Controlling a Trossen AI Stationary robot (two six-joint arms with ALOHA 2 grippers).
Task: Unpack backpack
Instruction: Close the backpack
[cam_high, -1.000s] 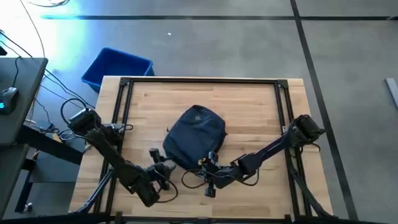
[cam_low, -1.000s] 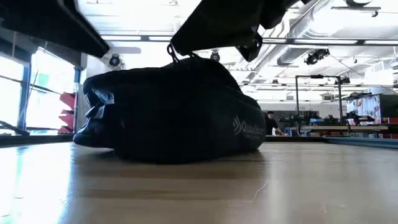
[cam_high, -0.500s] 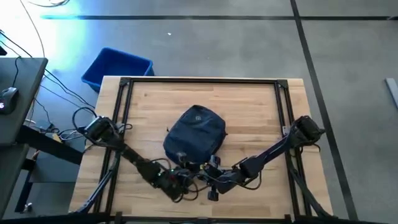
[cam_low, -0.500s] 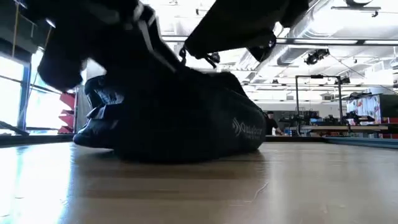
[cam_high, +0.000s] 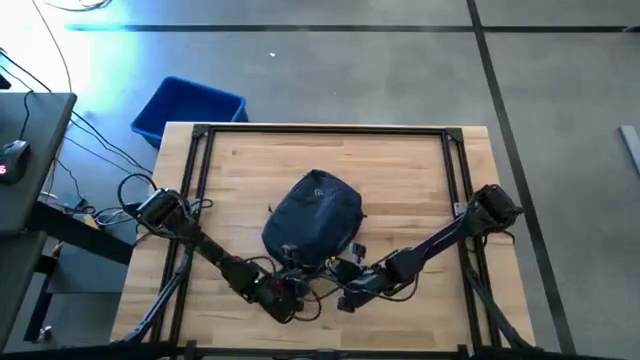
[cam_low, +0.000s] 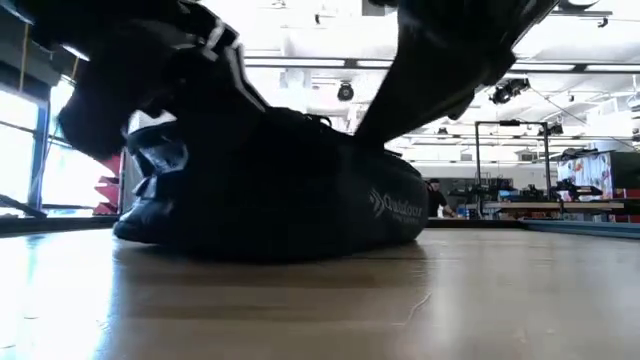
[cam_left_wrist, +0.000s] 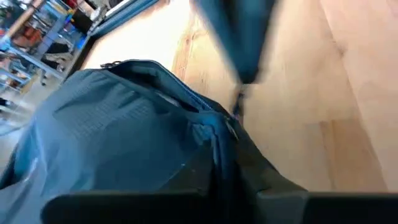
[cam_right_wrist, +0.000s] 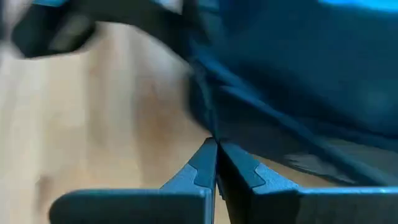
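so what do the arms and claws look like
Both arms are dark and slim, with bulkier rounded joint housings and loose black cables looping along them. The right claw has two flat dark fingers with angular, wedge-shaped tips. The left claw is a dark, blocky cluster wrapped in cable.

Table (cam_high: 400, 170): pale wooden top, black metal frame along its edges
Bin (cam_high: 188, 108): bright blue, rigid, on the grey floor just beyond the table's far left corner
Desk (cam_high: 30, 150): dark, left of the table, cables trailing beside it
Mouse (cam_high: 12, 152): on the desk, lit red
Floor (cam_high: 400, 70): grey, crossed by dark tape lines
Person (cam_low: 436, 197): far off in the room behind, low view
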